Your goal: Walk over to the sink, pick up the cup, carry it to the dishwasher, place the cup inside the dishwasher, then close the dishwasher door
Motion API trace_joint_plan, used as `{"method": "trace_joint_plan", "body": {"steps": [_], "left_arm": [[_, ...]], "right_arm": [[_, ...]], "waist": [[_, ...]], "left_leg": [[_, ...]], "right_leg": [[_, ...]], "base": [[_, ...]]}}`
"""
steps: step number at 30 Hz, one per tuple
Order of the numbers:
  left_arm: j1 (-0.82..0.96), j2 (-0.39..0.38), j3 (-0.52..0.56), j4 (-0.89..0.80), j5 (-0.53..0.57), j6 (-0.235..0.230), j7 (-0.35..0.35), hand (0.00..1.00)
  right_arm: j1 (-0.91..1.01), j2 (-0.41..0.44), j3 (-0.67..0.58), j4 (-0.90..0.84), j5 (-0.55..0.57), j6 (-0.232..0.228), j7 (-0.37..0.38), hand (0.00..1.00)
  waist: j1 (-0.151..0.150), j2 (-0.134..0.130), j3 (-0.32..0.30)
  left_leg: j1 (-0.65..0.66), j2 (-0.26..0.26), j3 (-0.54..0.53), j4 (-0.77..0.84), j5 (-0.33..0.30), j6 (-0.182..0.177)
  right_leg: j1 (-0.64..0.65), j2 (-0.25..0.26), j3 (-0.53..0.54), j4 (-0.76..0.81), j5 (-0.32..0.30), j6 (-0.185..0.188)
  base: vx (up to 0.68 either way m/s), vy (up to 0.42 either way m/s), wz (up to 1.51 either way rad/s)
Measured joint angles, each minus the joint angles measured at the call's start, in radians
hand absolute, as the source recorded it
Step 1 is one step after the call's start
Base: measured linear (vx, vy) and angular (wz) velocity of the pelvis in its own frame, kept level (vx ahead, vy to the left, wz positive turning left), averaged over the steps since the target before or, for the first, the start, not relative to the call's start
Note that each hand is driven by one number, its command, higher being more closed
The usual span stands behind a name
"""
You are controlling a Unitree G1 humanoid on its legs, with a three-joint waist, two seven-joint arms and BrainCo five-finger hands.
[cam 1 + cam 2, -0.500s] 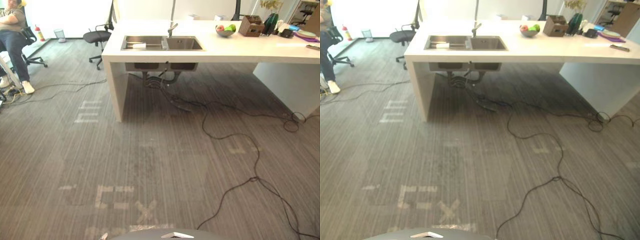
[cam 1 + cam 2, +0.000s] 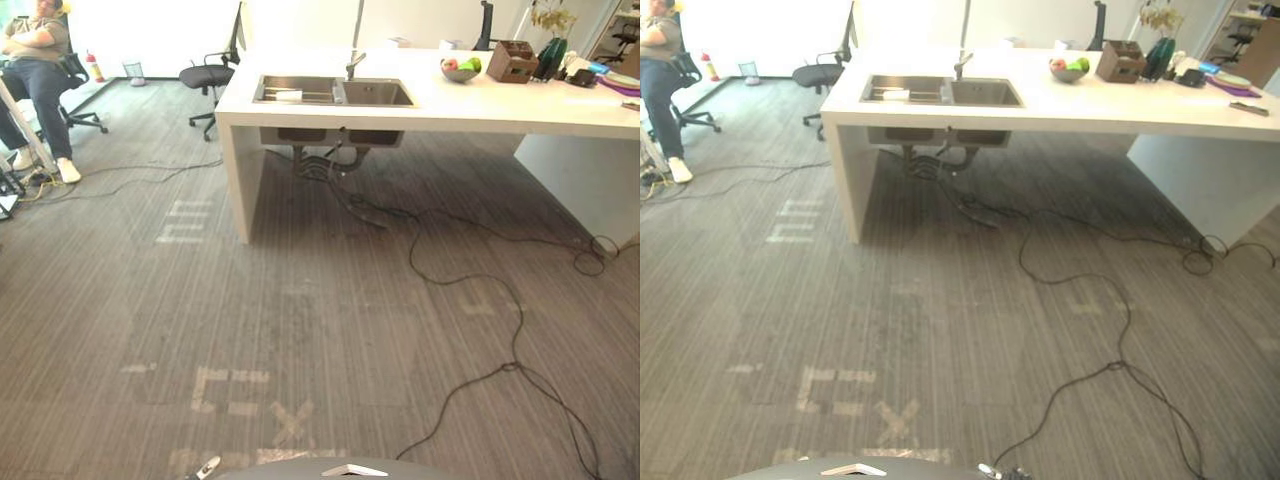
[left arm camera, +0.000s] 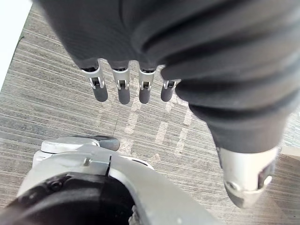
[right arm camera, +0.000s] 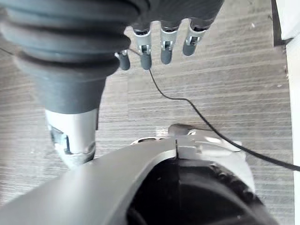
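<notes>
We see the sink (image 2: 380, 93) set in the white counter (image 2: 500, 105), far across the carpet (image 2: 300, 300). What we take for the cup (image 2: 288, 94) is a pale shape in the left basin, its long axis lying across the view; which end is the mouth is too small to tell. The left hand (image 3: 124, 89) and right hand (image 4: 166, 47) hang over the carpet, fingers straight, side by side, empty. Against the earlier frame the whole scene is shifted, so the camera has moved, not the things.
</notes>
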State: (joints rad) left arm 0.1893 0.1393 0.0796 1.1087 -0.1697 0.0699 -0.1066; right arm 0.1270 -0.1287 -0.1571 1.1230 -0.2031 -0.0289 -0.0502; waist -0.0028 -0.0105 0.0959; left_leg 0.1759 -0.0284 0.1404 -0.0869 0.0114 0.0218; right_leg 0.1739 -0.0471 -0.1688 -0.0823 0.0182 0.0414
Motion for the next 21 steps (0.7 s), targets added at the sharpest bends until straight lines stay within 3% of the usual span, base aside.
{"method": "trace_joint_plan", "body": {"steps": [10, 21], "left_arm": [[0.013, -0.006, -0.017, 0.000, -0.002, -0.108, 0.050, 0.00], [0.018, -0.004, -0.025, 0.000, -0.008, -0.139, 0.051, 0.00]], "right_arm": [[0.031, 0.019, -0.001, -0.008, -0.039, -0.209, -0.131, 0.00], [0.038, 0.018, 0.015, -0.009, -0.038, -0.273, -0.135, 0.00]], "waist": [[-0.005, -0.007, 0.012], [-0.005, -0.003, 0.021]], "left_leg": [[0.018, 0.001, 0.024, 0.000, -0.012, 0.001], [0.018, 0.001, 0.027, 0.000, -0.011, 0.002]], "right_leg": [[0.004, 0.002, 0.020, 0.003, 0.007, 0.006], [0.005, 0.002, 0.022, 0.003, 0.006, 0.007]], "base": [[0.04, -0.003, -0.06], [-0.02, -0.015, -0.01]]}}
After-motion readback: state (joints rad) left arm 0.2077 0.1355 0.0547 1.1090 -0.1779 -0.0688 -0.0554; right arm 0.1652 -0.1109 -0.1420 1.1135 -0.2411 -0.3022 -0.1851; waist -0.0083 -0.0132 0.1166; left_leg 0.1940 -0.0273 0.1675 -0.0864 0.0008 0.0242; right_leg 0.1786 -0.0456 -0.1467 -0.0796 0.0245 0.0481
